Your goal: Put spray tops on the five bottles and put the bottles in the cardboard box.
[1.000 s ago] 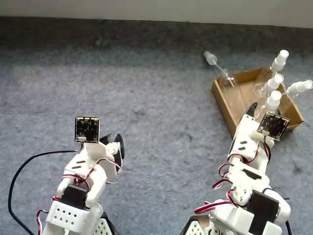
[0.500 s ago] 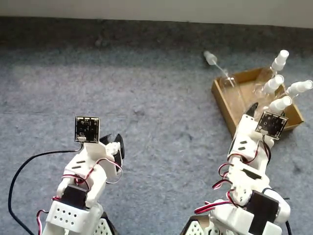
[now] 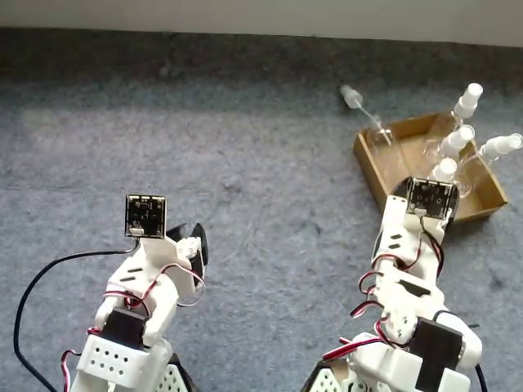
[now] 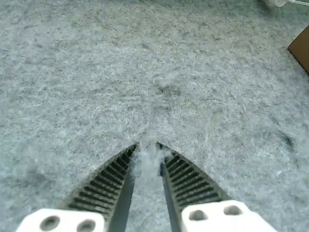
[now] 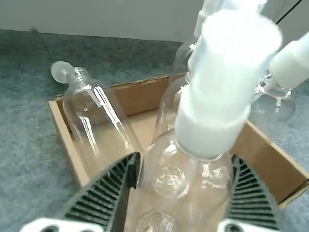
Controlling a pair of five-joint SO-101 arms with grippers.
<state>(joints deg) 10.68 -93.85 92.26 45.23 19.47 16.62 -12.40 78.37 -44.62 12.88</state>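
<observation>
**Cardboard box** (image 3: 369, 163): brown, shallow, open-topped; sits on grey carpet at the far right of the table.

**Bottles**, five, clear plastic, all in the box.
- **Nearest bottle** (image 5: 188, 183): roughly upright, fitted with a white spray top (image 5: 222, 82), and between the right gripper's open jaws.
- **Three further bottles** (image 3: 431, 151): white-topped, leaning toward the far right rim.
- **Slanted bottle** (image 5: 96, 121): rests against the left wall, with its translucent cap (image 5: 60, 71) jutting beyond the rim.
</observation>
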